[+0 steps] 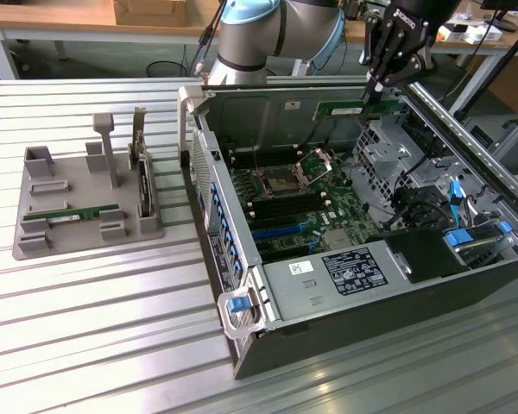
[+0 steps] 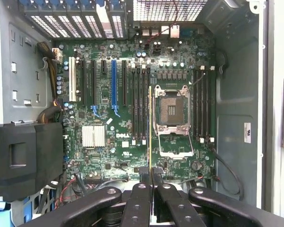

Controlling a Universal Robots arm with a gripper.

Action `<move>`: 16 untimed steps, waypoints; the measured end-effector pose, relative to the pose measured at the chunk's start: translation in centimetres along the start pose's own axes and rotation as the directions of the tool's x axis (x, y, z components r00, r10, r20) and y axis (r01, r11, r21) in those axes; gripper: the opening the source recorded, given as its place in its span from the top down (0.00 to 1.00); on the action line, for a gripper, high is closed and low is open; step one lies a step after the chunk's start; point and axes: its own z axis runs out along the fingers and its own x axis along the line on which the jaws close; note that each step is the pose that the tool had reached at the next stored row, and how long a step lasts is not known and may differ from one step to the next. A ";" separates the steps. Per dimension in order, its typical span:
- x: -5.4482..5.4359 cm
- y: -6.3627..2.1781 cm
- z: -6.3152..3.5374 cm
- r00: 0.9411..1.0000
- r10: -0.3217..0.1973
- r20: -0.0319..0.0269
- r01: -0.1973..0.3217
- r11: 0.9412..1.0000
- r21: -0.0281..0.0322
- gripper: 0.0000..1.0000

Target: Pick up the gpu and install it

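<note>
RAM stick (image 1: 345, 109) pinched long-edge-down in end effector (image 1: 378, 90), hanging over mobo (image 2: 109, 156) of open case (image 1: 268, 328) — edge parallel w/ mem slots (image 2: 138, 104), prob. so it can seat straight; twin stick (image 1: 73, 213) in gray holder (image 1: 34, 235) on counter (image 1: 112, 336)

The pincer (image 1: 378, 90) grips the RAM stick (image 1: 350, 109) over the open case (image 1: 345, 336) — 1 twin stick (image 1: 73, 213) on tray (image 1: 69, 239).
</note>
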 end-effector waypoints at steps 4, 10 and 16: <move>0.0 -0.01 0.13 1.000 0.000 0.000 0.000 1.000 0.000 0.88; 0.0 -0.01 0.30 1.000 0.000 0.000 0.000 1.000 0.000 0.88; 0.0 -0.02 0.42 1.000 0.000 0.000 0.000 1.000 0.000 0.88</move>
